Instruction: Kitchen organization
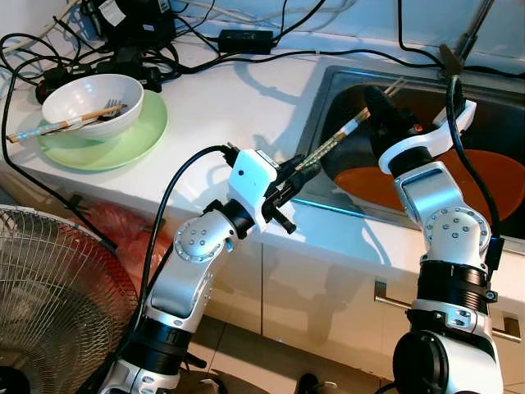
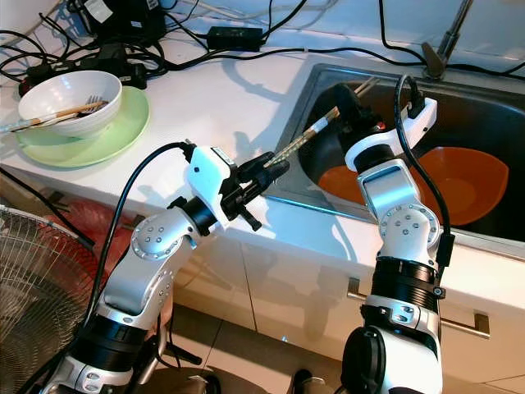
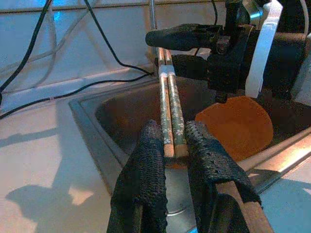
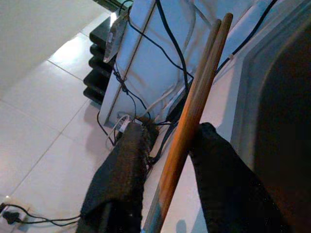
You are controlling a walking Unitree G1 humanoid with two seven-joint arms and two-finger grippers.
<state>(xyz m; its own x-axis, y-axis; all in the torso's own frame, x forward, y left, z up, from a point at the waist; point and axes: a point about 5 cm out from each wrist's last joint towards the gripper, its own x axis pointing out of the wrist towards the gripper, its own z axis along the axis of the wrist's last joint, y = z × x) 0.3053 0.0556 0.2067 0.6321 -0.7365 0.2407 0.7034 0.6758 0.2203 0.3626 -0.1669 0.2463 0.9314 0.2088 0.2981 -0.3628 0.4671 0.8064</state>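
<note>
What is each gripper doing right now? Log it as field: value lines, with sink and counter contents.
left gripper: shut on the chopsticks, at the sink's near-left rim
right gripper: fingers around the chopsticks' other end, over the sink
sink: holds an orange bowl
counter: white bowl with utensils on a green plate; cables behind
</note>
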